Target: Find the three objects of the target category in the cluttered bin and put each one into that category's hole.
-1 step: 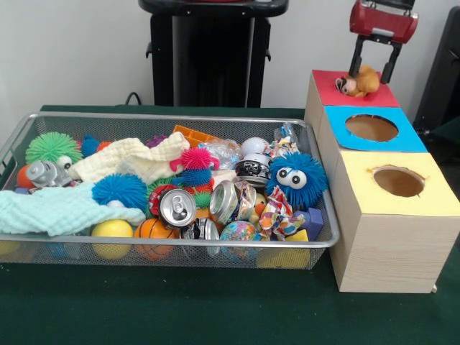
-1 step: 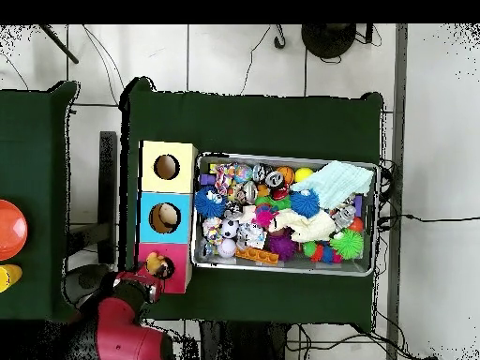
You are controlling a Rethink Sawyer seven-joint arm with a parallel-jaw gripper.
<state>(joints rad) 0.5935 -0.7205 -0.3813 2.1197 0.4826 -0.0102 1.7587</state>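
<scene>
We see a wire mesh bin (image 1: 316,243) full of spiky balls, cans and cloths on the left of the green table (image 1: 180,309). To its right stands a wooden box (image 1: 388,244); on its red far section (image 1: 327,85) lies a small plush toy (image 1: 358,82), directly beneath the open, empty gripper (image 1: 374,72).

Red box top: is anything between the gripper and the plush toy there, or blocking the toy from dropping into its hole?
Nothing visible stands between them: the gripper hangs open directly above the tan plush toy, which sits on the red box top. The toy itself covers the spot where the red hole would be, so whether it is dropping through cannot be told.
</scene>
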